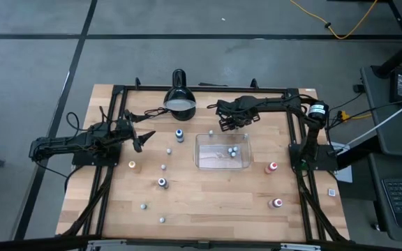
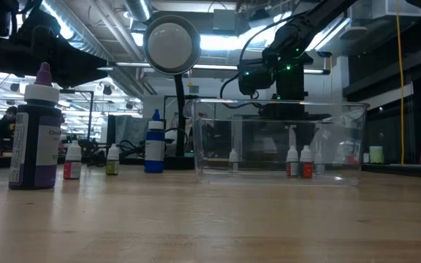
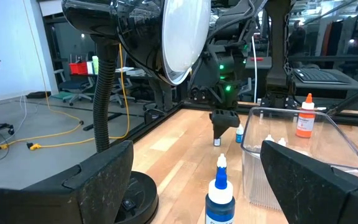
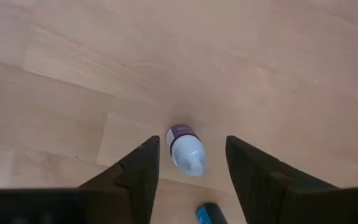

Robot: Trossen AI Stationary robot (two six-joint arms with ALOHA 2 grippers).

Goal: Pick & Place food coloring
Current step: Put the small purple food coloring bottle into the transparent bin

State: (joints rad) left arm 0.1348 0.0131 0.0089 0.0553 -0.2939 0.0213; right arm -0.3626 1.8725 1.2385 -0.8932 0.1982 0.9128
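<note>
Right gripper (image 4: pixel 188 163) points straight down at the table (image 1: pixel 208 202), just behind the clear tray's (image 1: pixel 222 165) back edge, between tray and lamp (image 1: pixel 179 102); fingers part-way open with a small pale bottle (image 4: pixel 185 149) standing between them, purple band at its neck, a gap showing on each side, so not clamped. The blue body (image 4: pixel 209 213) of another small bottle shows just beside it, near the fingertips. In the left wrist view the same gripper (image 3: pixel 224 126) hangs over a tiny bottle (image 3: pixel 217 142), with a blue-bodied tiny bottle (image 3: pixel 239 133) right next to it by the tray wall (image 3: pixel 291 162). Inside the tray: a few small bottles (image 1: pixel 233 151) toward its right half, upright, red and white bases in the low view (image 2: pixel 299 162). Left of the tray: blue bottle (image 1: pixel 179 134) near the lamp base, then scattered small ones (image 1: pixel 162 183) toward the table's front-left. Right of the tray: two red-topped bottles (image 1: pixel 273 168), (image 1: pixel 278 203). Left gripper (image 1: pixel 144 138) hovers well left of the tray, jaws wide open, empty. Low view has a dark purple-topped bottle (image 2: pixel 35 139) close to the camera; its label text starts "Ch", rest unreadable. No other writing legible.
</note>
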